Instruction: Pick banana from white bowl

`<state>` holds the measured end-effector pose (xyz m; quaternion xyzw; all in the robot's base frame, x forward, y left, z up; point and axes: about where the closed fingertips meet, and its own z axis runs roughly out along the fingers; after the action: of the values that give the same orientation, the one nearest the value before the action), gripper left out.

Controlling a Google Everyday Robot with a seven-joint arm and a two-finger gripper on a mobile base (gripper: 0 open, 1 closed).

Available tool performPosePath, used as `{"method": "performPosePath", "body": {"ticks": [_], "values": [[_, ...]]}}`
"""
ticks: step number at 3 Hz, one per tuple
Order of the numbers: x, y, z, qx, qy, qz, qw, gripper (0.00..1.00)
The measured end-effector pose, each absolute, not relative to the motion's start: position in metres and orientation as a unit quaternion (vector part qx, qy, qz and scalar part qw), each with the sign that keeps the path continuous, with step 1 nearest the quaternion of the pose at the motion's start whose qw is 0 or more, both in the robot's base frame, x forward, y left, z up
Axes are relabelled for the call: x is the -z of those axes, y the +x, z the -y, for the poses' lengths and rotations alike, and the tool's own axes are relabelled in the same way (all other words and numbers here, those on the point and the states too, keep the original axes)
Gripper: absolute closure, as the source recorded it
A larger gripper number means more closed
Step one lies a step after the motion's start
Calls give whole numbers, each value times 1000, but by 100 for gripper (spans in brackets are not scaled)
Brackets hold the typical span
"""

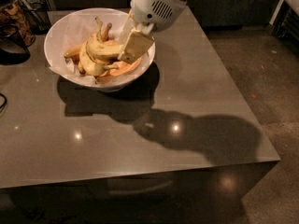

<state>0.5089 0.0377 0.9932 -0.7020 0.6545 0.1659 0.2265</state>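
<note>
Gripper (132,50) at rim height or higher, over the right half of the white bowl (60,26), tip against the right end of the banana (103,49). Clenched on that end or merely set against it: cannot tell. Reaches in steeply from above and to the right, probably to clear the bowl's high rim and meet the fruit at its free end. Just above, white wrist housing (156,3), tilted toward the bowl. Banana topmost on the heap, plump and curved, so likely the easiest to lift without dragging the rest. Beneath and beside it, slimmer orange-tinted bananas (122,69), resting on the paper lining, two stems poking up at the back. Bowl toward the back left of the grey table (140,139), well apart from the front edge. Further left, dark clutter (11,29), too dim to name.
</note>
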Motion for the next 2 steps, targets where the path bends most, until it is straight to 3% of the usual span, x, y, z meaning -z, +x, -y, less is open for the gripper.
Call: {"method": "performPosePath", "body": {"ticks": [2], "values": [[-1001,459,-27,-176,-685,-668,234,100]]}}
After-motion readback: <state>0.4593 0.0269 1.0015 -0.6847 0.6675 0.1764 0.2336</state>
